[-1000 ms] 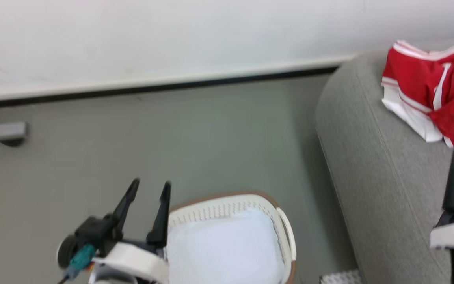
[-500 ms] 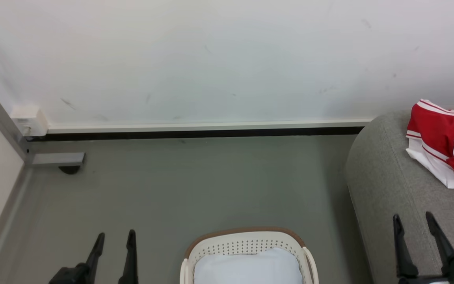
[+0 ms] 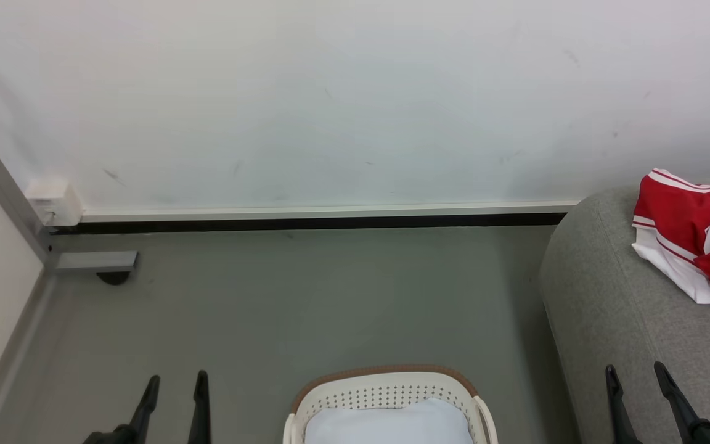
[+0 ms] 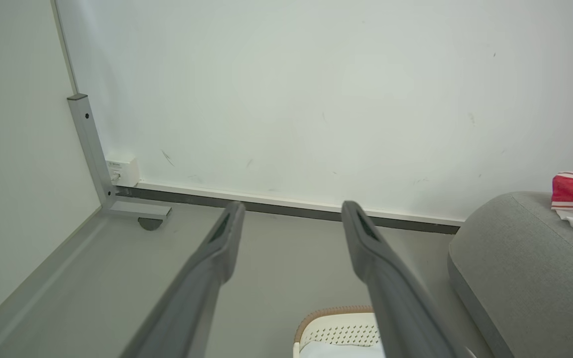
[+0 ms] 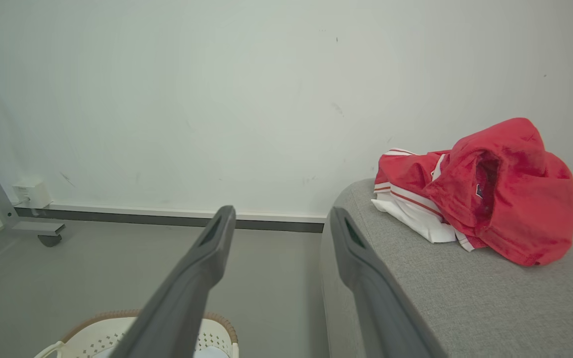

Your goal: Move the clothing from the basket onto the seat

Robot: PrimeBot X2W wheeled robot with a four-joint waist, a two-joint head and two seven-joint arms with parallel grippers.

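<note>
Red clothing (image 3: 700, 234) with white trim lies in a heap on the grey seat (image 3: 614, 320) at the right; the right wrist view gives the heap (image 5: 485, 194) on the seat (image 5: 465, 298) most fully. The cream basket (image 3: 386, 394) with its brown rim stands on the floor at bottom centre and holds a plain white pad (image 3: 389, 425). My left gripper (image 3: 174, 387) is open over the floor, left of the basket. Over the seat's near end, my right gripper (image 3: 635, 377) is open too. Both are empty.
A white wall with a dark skirting strip closes the far side. A grey metal frame leg (image 3: 93, 262) with a caster and a small white box (image 3: 53, 202) sit in the left corner. Bare grey floor (image 3: 306, 296) lies between the wall and the basket.
The head camera has tilted up, so the whole picture slid downward. Both grippers now point level toward the wall at the bottom edge, apart from basket and clothing, still open.
</note>
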